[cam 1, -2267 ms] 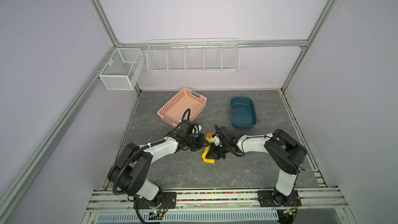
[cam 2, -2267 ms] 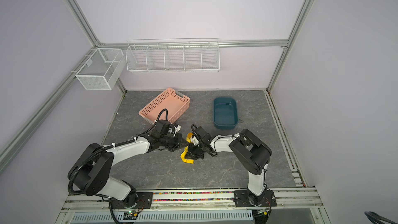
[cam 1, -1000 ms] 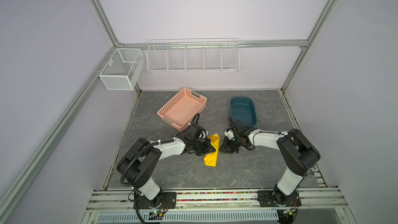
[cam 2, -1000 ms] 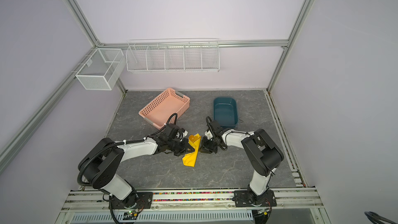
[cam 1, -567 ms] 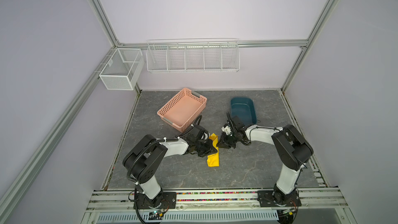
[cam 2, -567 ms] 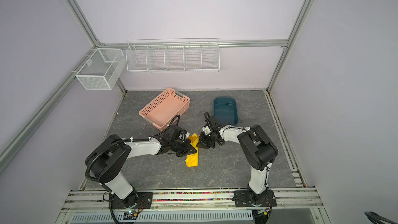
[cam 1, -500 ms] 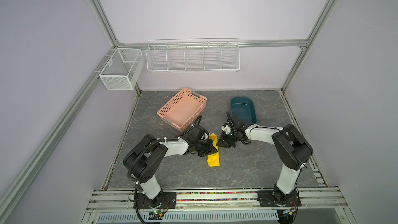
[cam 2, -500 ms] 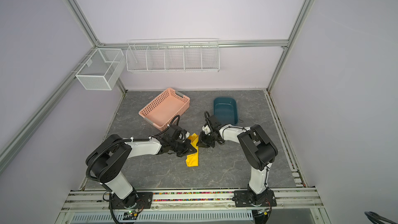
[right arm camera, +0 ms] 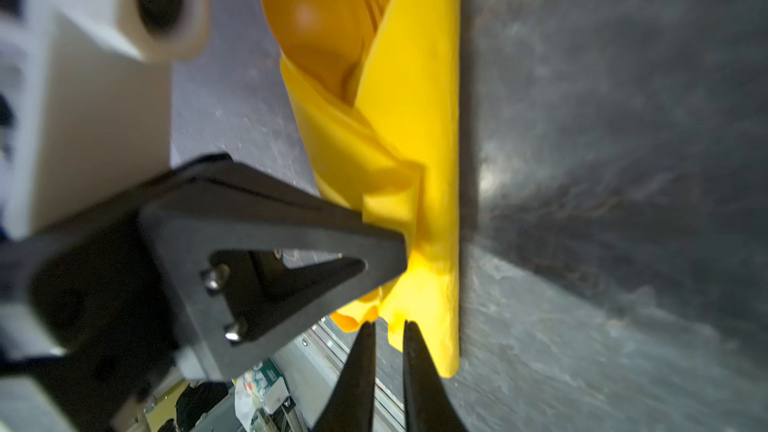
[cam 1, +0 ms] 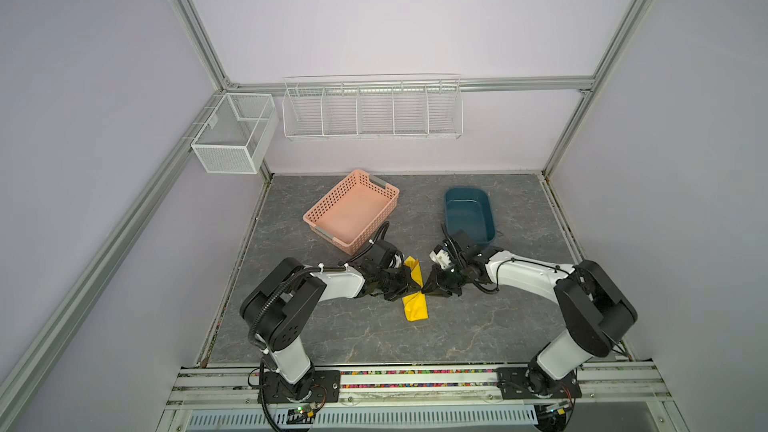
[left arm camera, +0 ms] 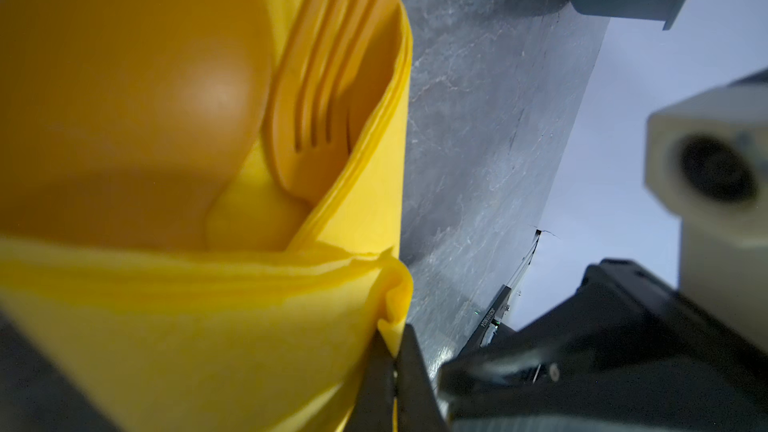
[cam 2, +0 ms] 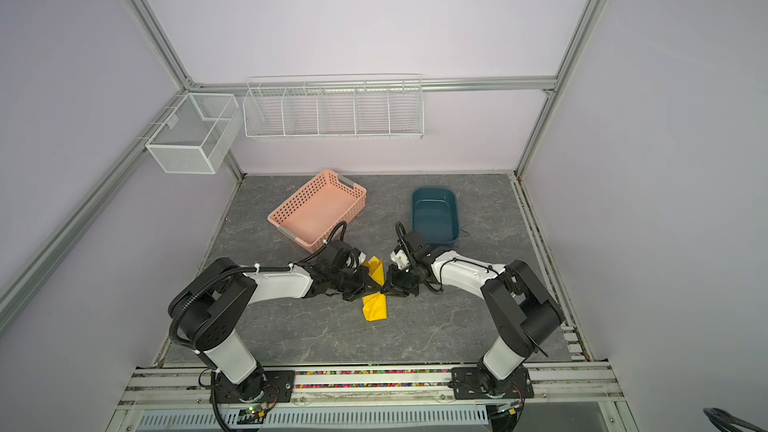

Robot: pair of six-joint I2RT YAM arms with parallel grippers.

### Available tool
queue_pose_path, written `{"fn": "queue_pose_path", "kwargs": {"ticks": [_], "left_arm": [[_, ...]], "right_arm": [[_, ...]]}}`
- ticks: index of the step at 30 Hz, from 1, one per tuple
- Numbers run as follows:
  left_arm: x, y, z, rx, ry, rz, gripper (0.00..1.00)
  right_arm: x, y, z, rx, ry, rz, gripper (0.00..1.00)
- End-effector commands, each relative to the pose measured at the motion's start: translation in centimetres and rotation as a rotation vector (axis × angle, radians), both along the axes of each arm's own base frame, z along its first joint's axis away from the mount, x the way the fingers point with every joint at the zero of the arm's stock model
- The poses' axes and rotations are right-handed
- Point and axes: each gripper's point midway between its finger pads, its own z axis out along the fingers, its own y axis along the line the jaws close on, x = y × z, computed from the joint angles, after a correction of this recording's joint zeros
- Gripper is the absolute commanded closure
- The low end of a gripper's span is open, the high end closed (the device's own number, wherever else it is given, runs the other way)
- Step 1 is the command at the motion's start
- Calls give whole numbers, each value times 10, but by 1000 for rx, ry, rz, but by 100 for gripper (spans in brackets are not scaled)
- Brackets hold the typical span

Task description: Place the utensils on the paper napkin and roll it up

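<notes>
Several soft layers of thin, matte, bright yellow paper make up the paper napkin (cam 1: 415,305). It lies near the middle of the bench (cam 1: 478,326), wrapped into a narrow bundle around the utensils (right arm camera: 316,35). At the bundle's open end are the smooth, glossy round bowl of an orange-gold spoon (left arm camera: 124,97) and the slotted tines of a fork (left arm camera: 328,89).

The left end effector (left arm camera: 390,338) has its black, pointed fingers pressed together on a puckered fold of the napkin. The right end effector (right arm camera: 388,326) stands narrow, with a slim gap between its tapered tips. The napkin's ragged edge dips into that gap.

The bench is grey with pale stone-like veins. Behind the napkin sit a pink rectangular basket (cam 1: 361,178) of perforated plastic with grey handles and a smooth teal tub (cam 1: 469,209) with rounded corners. A white wire rack (cam 1: 372,112) and a white mesh box (cam 1: 232,139) hang on the walls. A small printed tag (left arm camera: 485,320) is too blurred to read.
</notes>
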Motion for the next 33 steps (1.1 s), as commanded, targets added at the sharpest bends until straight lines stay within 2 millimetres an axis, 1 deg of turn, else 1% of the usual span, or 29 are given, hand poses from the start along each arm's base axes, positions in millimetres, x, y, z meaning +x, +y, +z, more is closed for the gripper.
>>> {"fn": "queue_pose_path", "kwargs": {"ticks": [1, 4, 7, 10, 14, 20, 23, 27, 33], "left_arm": [[7, -6, 1, -5, -6, 18, 100], [7, -6, 2, -5, -7, 18, 100], [7, -6, 2, -3, -5, 18, 100], [6, -5, 1, 4, -5, 17, 100], [6, -5, 1, 4, -4, 15, 100], [8, -6, 3, 9, -2, 14, 100], [9, -7, 9, 8, -7, 13, 100], [12, -12, 24, -13, -8, 10, 100], [14, -18, 32, -28, -5, 1, 100]], "right_arm": [[-23, 4, -7, 24, 70, -13, 84], [-34, 16, -13, 90, 111, -8, 85], [-40, 18, -18, 108, 121, -17, 86], [-41, 15, -17, 98, 109, -24, 86], [-38, 20, -15, 116, 99, -18, 86], [-39, 19, -31, 93, 124, -20, 86], [-41, 14, -41, 60, 135, -23, 87], [-45, 7, -50, 19, 143, -20, 87], [-46, 6, -53, 8, 140, -14, 87]]}}
